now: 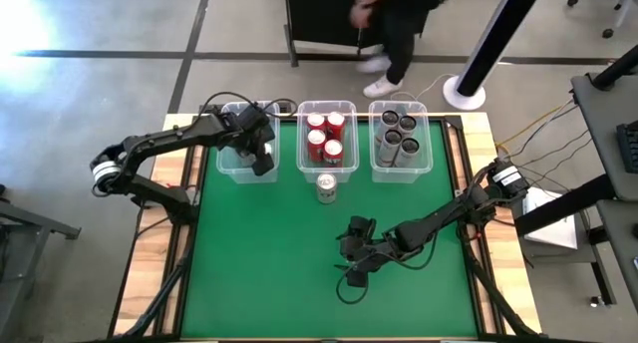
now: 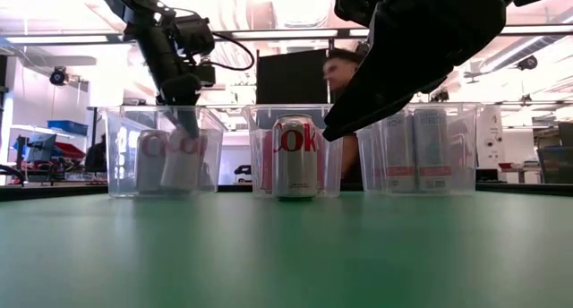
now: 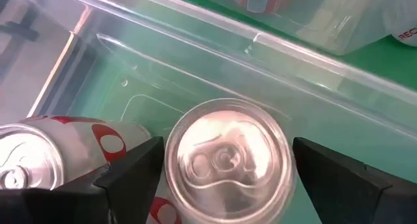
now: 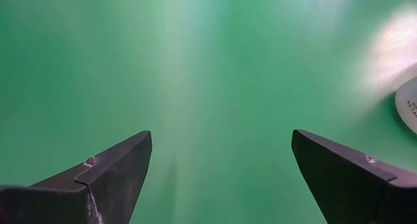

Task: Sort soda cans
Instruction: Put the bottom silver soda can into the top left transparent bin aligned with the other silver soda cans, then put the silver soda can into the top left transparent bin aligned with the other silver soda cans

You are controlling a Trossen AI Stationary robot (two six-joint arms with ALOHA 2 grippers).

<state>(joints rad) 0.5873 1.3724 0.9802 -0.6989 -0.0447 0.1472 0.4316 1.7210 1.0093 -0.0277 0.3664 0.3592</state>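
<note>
Three plastic bins stand in a row along the table's far edge: the left bin (image 1: pixel 246 144), the middle bin (image 1: pixel 327 136) and the right bin (image 1: pixel 400 140). Cans stand inside each. One lone can (image 1: pixel 326 187) stands on the mat (image 1: pixel 299 263) just before the middle bin. The left gripper (image 1: pixel 262 156) reaches into the left bin; the right gripper (image 1: pixel 357 251) hangs over the mat's middle, well before the lone can

The table (image 1: pixel 279 283) had a green mat on top and bare wood strips along its left and right edges. 3 clear plastic bins stood in a row along its far side: the left bin (image 1: pixel 231 171), the middle bin (image 1: pixel 304 149) and the right bin (image 1: pixel 377 169). 1 silver-white can (image 1: pixel 326 187) stood upright on the mat just in front of the middle bin.
</note>
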